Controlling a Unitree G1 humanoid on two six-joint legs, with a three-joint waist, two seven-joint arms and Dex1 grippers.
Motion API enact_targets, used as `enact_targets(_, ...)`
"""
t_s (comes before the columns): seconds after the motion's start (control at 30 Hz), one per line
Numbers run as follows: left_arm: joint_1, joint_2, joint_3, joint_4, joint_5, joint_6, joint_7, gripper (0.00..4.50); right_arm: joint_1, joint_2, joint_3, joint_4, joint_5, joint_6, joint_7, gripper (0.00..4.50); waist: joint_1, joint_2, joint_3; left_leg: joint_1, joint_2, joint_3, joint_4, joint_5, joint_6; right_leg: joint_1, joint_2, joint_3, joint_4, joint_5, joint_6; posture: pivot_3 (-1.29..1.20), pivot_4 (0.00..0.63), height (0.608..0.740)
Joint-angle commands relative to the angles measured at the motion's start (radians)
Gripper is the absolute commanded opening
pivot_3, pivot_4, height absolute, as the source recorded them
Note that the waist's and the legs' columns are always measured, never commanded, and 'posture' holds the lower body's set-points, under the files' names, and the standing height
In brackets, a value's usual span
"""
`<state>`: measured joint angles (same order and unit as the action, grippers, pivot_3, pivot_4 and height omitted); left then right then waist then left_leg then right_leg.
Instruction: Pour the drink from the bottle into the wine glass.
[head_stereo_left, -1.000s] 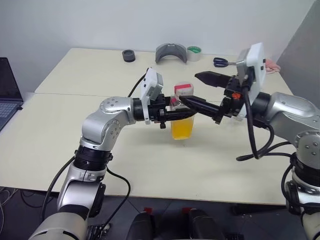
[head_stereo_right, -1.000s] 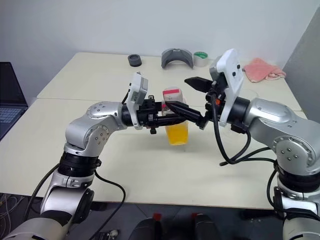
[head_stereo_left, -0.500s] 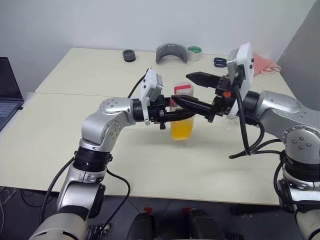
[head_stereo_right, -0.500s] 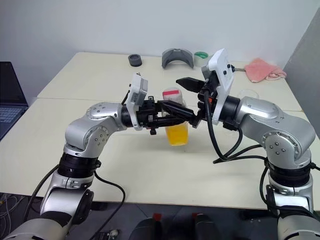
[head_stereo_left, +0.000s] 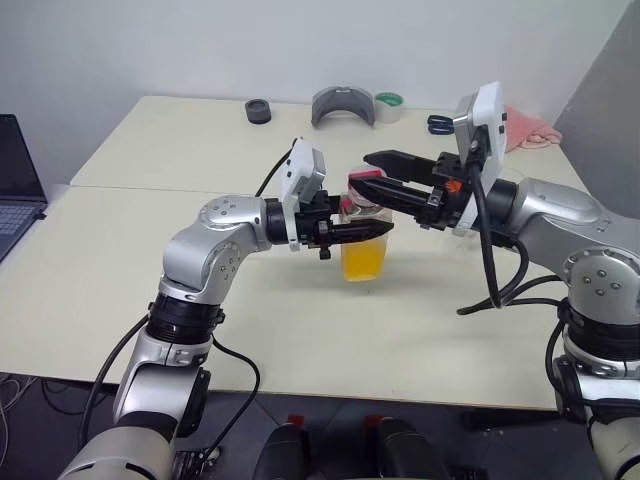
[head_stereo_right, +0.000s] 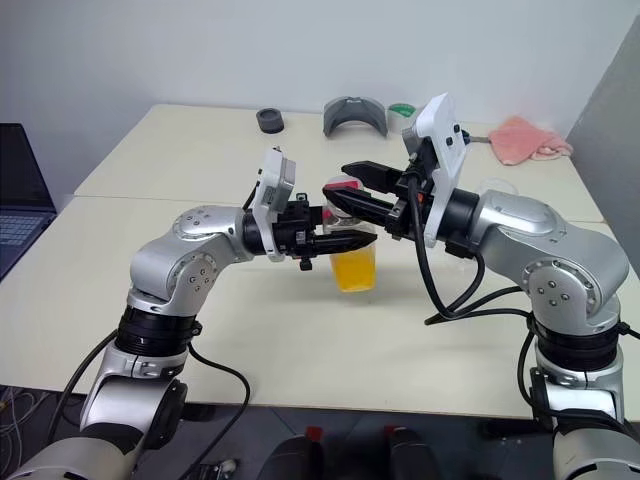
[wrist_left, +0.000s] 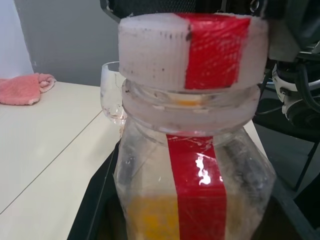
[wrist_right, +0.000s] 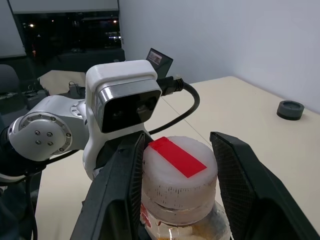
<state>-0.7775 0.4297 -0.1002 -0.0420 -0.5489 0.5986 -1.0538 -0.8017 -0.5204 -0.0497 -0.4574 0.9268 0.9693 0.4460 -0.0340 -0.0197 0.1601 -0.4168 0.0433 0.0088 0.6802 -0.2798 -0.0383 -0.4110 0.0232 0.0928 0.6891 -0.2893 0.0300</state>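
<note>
Here, one clear squarish plastic bottle (head_stereo_left: 363, 240), red-striped, white-capped, holds orange drink (head_stereo_right: 354, 268). Left gripper (head_stereo_left: 372, 231) clamps it; right gripper (wrist_right: 175, 195) straddles its cap, gripping it.

Left gripper (head_stereo_left: 372, 231) is clamped level on the bottle (head_stereo_left: 364, 235); right gripper (wrist_right: 182, 187) has its fingers straddling the cap (wrist_right: 180, 170).

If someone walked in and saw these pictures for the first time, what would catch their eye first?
Probably the bottle of orange drink at the middle of the table, with both arms meeting on it. The left gripper is clamped on its body, while the right gripper has its fingers on either side of the white, red-marked cap. Behind it, a wine glass waits beside a pink cloth.
</note>
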Motion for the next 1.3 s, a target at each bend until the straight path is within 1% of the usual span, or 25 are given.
enact_targets(0.03,-0.021,0.001,0.022,-0.039,-0.015,-0.016,0.001,1.84,-0.097,0.038,-0.083,0.009,0.032,-0.057,-0.038,1.74,-0.001,0.001,0.001,0.0,0.0,0.0,0.0,0.0,0.0,0.0,0.0,0.0,0.0,0.0,0.0,0.0,0.15,0.74)
enact_targets(0.1,-0.021,0.001,0.023,-0.038,-0.013,-0.016,0.002,1.84,-0.117,0.035,-0.081,0.015,0.018,-0.054,-0.035,1.74,0.001,0.001,0.001,0.0,0.0,0.0,0.0,0.0,0.0,-0.001,0.0,0.0,0.001,0.0,0.0,0.0,0.15,0.74)
enact_targets(0.27,-0.021,-0.001,0.023,-0.037,-0.012,-0.019,0.001,1.84,-0.11,0.024,-0.08,0.01,0.014,-0.046,-0.032,1.74,0.002,0.002,0.001,0.0,0.0,0.0,0.0,0.0,0.0,0.0,-0.001,0.0,0.0,0.0,0.0,0.0,0.15,0.74)
enact_targets(0.4,-0.018,-0.002,0.022,-0.043,-0.013,-0.018,0.003,1.84,-0.067,-0.008,-0.098,-0.014,0.021,-0.031,-0.038,1.74,0.002,0.001,0.001,0.0,0.0,0.0,0.0,0.0,0.0,0.0,-0.001,0.0,0.0,0.0,0.0,0.0,0.15,0.74)
enact_targets(0.47,-0.014,-0.001,0.023,-0.049,-0.016,-0.015,0.004,1.84,-0.02,-0.037,-0.132,-0.035,0.034,-0.013,-0.057,1.74,0.002,0.001,0.001,-0.001,0.0,0.0,0.0,0.0,0.0,0.0,-0.001,0.0,0.0,0.0,0.0,0.0,0.15,0.74)
enact_targets(0.53,-0.005,0.006,0.027,-0.057,-0.019,-0.013,0.002,1.84,0.064,-0.089,-0.194,-0.072,0.056,0.015,-0.072,1.74,0.005,0.001,0.001,-0.001,-0.001,0.0,0.0,0.0,0.0,0.0,-0.001,0.0,-0.001,0.0,0.0,0.0,0.15,0.74)
enact_targets(0.63,0.002,0.018,0.034,-0.061,-0.02,-0.014,-0.004,1.84,0.229,-0.158,-0.337,-0.137,0.117,0.063,-0.136,1.74,0.008,0.001,0.001,-0.002,-0.001,-0.001,0.0,0.0,0.0,0.0,-0.001,-0.001,-0.002,0.0,0.0,0.0,0.15,0.74)
enact_targets(0.7,-0.003,0.02,0.036,-0.058,-0.02,-0.014,-0.005,1.84,0.37,-0.15,-0.407,-0.211,0.162,0.081,-0.219,1.74,0.007,0.001,0.001,-0.002,-0.001,-0.001,-0.001,0.0,0.0,0.0,-0.001,0.0,-0.003,0.0,0.0,0.0,0.15,0.74)
enact_targets(0.73,-0.004,0.02,0.036,-0.058,-0.02,-0.014,-0.004,1.84,0.425,-0.147,-0.417,-0.24,0.166,0.079,-0.237,1.74,0.007,0.001,0.001,-0.002,-0.001,-0.002,-0.001,0.0,0.0,0.001,-0.001,0.0,-0.003,0.0,0.0,0.0,0.15,0.74)
enact_targets(0.8,-0.005,0.015,0.032,-0.054,-0.018,-0.016,-0.005,1.84,0.569,-0.127,-0.399,-0.285,0.085,0.051,-0.275,1.74,0.005,0.001,0.001,-0.002,-0.001,-0.001,-0.001,0.0,0.0,0.001,0.0,0.0,-0.003,0.0,0.0,0.0,0.15,0.74)
enact_targets(0.87,-0.008,0.008,0.027,-0.05,-0.017,-0.019,-0.009,1.84,0.684,-0.078,-0.371,-0.299,0.014,0.011,-0.32,1.74,0.001,0.001,0.001,-0.001,0.0,-0.002,-0.001,0.0,0.0,0.002,0.001,0.001,-0.003,0.0,0.0,0.0,0.15,0.74)
enact_targets(0.9,-0.01,0.005,0.026,-0.048,-0.016,-0.02,-0.009,1.84,0.733,-0.069,-0.331,-0.302,-0.061,-0.015,-0.347,1.74,0.0,0.001,0.001,0.0,0.0,-0.001,-0.001,0.0,0.0,0.002,0.002,0.002,-0.003,0.0,0.001,0.0,0.15,0.74)
enact_targets(1.0,-0.018,-0.003,0.024,-0.042,-0.015,-0.021,-0.01,1.84,0.824,0.002,-0.229,-0.283,-0.222,-0.093,-0.416,1.74,-0.002,0.001,0.001,0.001,0.0,0.001,0.0,0.0,0.0,0.002,0.003,0.004,-0.002,-0.001,0.001,0.0,0.15,0.74)
enact_targets(1.07,-0.021,-0.006,0.024,-0.039,-0.015,-0.022,-0.012,1.84,0.853,0.066,-0.173,-0.232,-0.326,-0.155,-0.471,1.74,-0.002,0.001,0.001,0.001,0.0,0.001,0.0,0.001,-0.001,0.002,0.005,0.003,-0.002,-0.001,0.001,0.0,0.15,0.74)
enact_targets(1.13,-0.021,-0.008,0.023,-0.041,-0.015,-0.021,-0.013,1.84,0.872,0.091,-0.122,-0.174,-0.45,-0.218,-0.512,1.74,-0.001,0.001,0.001,0.001,-0.001,0.001,0.0,0.001,-0.001,0.002,0.006,0.004,-0.002,-0.001,0.001,0.0,0.15,0.74)
enact_targets(1.2,-0.02,-0.008,0.022,-0.044,-0.015,-0.02,-0.014,1.84,0.88,0.126,-0.119,-0.135,-0.503,-0.26,-0.531,2.45,0.0,0.001,0.001,0.001,-0.001,0.001,0.0,0.001,-0.001,0.002,0.006,0.004,-0.002,-0.001,0.001,0.0,0.15,0.74)
enact_targets(1.23,-0.02,-0.008,0.022,-0.045,-0.015,-0.02,-0.015,1.84,0.882,0.138,-0.119,-0.126,-0.514,-0.274,-0.525,2.67,0.001,0.001,0.001,0.001,-0.001,0.001,0.0,0.001,-0.001,0.002,0.006,0.004,-0.002,-0.001,0.001,0.0,0.15,0.74)
enact_targets(1.3,-0.019,-0.008,0.022,-0.046,-0.014,-0.02,-0.014,1.84,0.884,0.152,-0.119,-0.116,-0.537,-0.295,-0.511,3.42,0.002,0.001,0.001,0.001,0.0,0.001,0.0,0.001,-0.002,0.002,0.006,0.004,-0.002,-0.001,0.001,0.0,0.15,0.74)
